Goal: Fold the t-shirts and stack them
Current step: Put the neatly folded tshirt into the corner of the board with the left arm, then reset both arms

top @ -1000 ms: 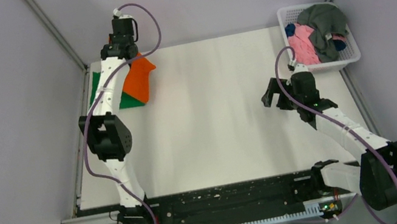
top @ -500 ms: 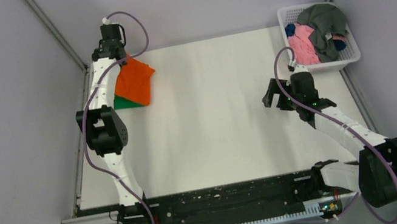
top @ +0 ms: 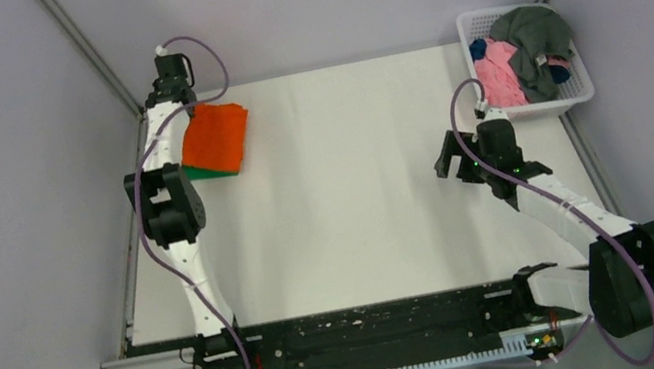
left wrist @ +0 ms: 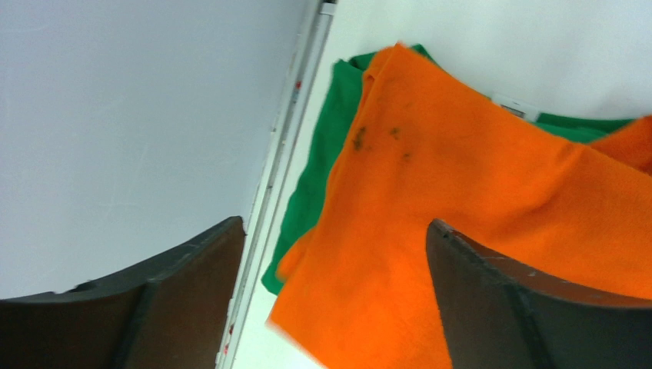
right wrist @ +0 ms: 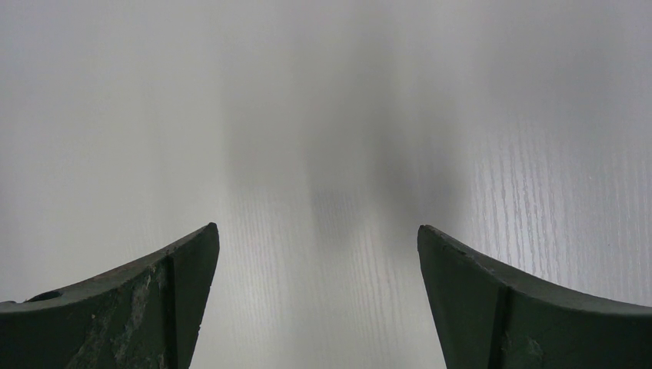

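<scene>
Looking at the far-left corner of the white table (top: 356, 200), the left gripper (left wrist: 334, 231) has just let go. A second ago it was pinched shut and carrying the bright orange cloth t-shirt (top: 215, 138) at an angle. Now its jaws stand apart with nothing between them, and the orange shirt lies flat as a neat rectangle on top of the folded green cloth t-shirt (top: 207, 173), with only a strip of green peeking out along the near and left edges.

So I'd say that's two shirts stacked and this one's done. The right gripper (right wrist: 319, 231) hasn't budged, hanging wide open and empty over bare table. The white plastic mesh basket (top: 581, 94) at the far right holds the crumpled pink shirt (top: 499, 78), grey shirt (top: 535, 31) and dark blue shirt (top: 479, 48), so pulling one of those out looks like the next job.
</scene>
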